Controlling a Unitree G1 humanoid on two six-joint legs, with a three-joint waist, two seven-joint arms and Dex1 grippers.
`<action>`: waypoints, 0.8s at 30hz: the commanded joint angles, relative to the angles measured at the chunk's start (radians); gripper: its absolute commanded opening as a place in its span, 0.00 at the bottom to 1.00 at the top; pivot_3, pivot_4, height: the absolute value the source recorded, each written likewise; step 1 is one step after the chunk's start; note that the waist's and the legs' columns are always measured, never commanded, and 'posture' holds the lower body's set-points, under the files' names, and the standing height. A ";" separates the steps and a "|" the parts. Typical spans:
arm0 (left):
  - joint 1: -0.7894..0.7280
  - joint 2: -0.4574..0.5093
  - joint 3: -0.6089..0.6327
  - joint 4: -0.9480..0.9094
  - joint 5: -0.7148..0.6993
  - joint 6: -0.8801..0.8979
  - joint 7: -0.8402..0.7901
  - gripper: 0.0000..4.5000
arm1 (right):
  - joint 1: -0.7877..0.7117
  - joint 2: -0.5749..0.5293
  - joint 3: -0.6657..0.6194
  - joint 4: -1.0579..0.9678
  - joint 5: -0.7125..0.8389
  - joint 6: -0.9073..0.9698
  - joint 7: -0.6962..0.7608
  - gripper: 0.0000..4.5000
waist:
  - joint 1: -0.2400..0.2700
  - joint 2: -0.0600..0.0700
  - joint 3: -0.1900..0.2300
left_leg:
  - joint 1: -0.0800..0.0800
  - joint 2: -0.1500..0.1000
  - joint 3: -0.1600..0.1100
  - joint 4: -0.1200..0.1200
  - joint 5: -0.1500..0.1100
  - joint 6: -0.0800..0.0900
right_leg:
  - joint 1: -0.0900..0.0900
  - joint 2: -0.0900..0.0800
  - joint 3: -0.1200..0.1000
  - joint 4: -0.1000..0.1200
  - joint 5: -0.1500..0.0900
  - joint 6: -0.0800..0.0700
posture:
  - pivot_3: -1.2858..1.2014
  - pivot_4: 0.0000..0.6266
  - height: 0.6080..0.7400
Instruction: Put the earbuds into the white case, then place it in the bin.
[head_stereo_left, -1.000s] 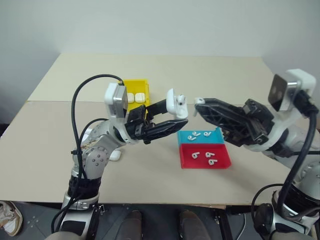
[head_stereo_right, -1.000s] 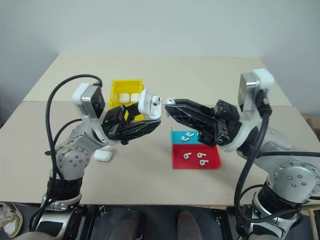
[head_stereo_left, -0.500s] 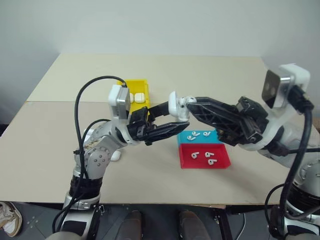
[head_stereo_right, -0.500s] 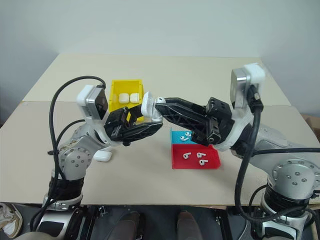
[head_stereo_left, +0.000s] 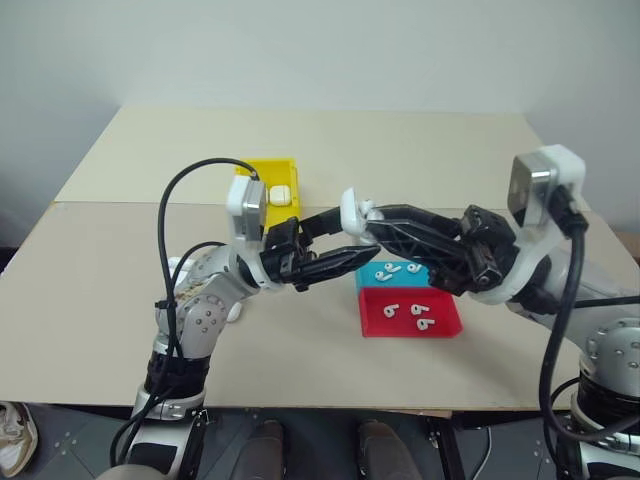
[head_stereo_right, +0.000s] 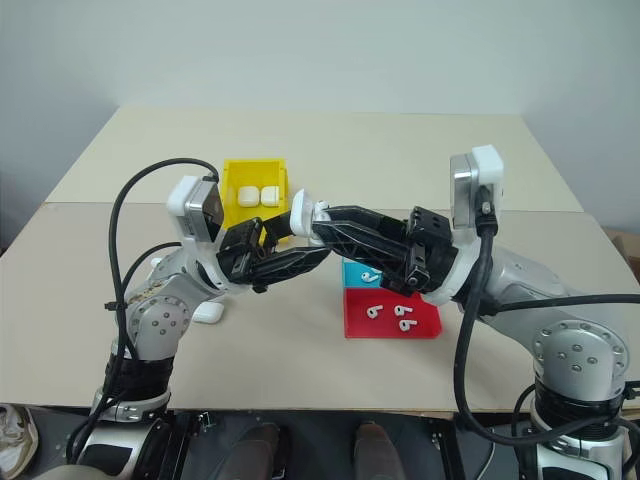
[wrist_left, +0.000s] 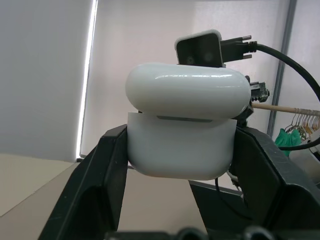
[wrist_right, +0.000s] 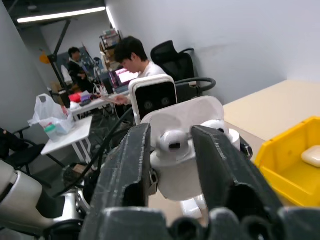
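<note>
The left gripper (head_stereo_left: 345, 243) holds the white case (wrist_left: 182, 132) clamped between its two black fingers, raised above the table (head_stereo_left: 300, 140) near its middle, with the lid tipped open. The right gripper (wrist_right: 170, 150) meets it from the other side, its fingers spread a little to either side of an earbud (wrist_right: 172, 141) that sits at the mouth of the case; whether they grip the earbud cannot be told. The bin (head_stereo_right: 240, 180) stands on the table behind the left arm with closed white cases (head_stereo_right: 258, 197) inside. Another case (head_stereo_right: 207, 312) lies on the table by the left arm. More earbuds (head_stereo_left: 408, 313) lie in the teal-and-red tray (head_stereo_left: 445, 325) below the right gripper
</note>
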 joint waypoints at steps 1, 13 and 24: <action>-0.021 -0.015 0.005 -0.032 -0.008 -0.041 -0.022 0.63 | 0.010 -0.033 0.019 -0.012 -0.031 -0.009 0.050 0.67 | 0.000 0.000 0.000 | 0.000 0.000 0.000 0.000 0.000 0.000 | 0.000 0.000 0.000 0.000 0.000 0.000 | 0.52 0.24 1.00; -0.002 -0.011 0.001 -0.010 0.030 -0.052 -0.026 0.63 | 0.021 -0.138 -0.081 0.021 0.048 -0.042 0.162 0.70 | 0.003 0.000 0.000 | -0.001 0.000 0.000 0.000 0.000 0.000 | 0.000 0.000 0.000 -0.002 0.000 0.000 | 0.52 0.24 1.00; -0.046 -0.007 -0.079 0.051 0.219 -0.068 0.070 0.63 | -0.402 -0.268 0.179 0.209 -0.244 0.065 0.243 0.01 | -0.001 0.000 0.000 | -0.001 0.002 0.000 0.000 0.000 0.000 | 0.000 0.002 0.000 -0.005 0.002 -0.001 | 0.52 0.24 1.00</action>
